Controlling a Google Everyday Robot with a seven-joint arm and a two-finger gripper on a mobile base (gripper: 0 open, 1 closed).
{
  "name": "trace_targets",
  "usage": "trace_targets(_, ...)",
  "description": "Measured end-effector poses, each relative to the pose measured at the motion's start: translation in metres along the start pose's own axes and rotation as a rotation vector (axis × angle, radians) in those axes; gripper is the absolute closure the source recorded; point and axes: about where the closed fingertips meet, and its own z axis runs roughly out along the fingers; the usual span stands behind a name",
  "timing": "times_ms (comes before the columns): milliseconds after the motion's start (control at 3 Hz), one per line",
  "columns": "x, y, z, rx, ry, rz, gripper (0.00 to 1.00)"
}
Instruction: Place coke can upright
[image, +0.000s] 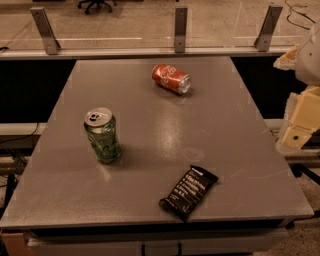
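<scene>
The coke can (171, 78) is red with white script and lies on its side on the far middle of the grey table (235, 150), its silver end facing front-right. My gripper (301, 122) shows as pale cream parts at the right edge of the view, beyond the table's right side. It is well apart from the coke can and nothing shows in it.
A green patterned can (102, 135) stands upright on the left of the table. A black snack wrapper (188, 192) lies near the front edge. A railing with metal posts (180, 29) runs behind the table's far edge.
</scene>
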Motion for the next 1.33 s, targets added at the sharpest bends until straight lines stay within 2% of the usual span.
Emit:
trace_targets(333, 0.0, 0.0, 0.0, 0.0, 0.0, 0.0, 0.0)
trace_targets(667, -0.012, -0.007, 0.004, -0.004, -0.032, -0.017, 0.0)
trace_targets(1000, -0.056, -0.032, 0.026, -0.003, -0.089, -0.069, 0.0)
trace_targets(1333, -0.106, -0.068, 0.057, 0.001, -0.14, -0.088, 0.0)
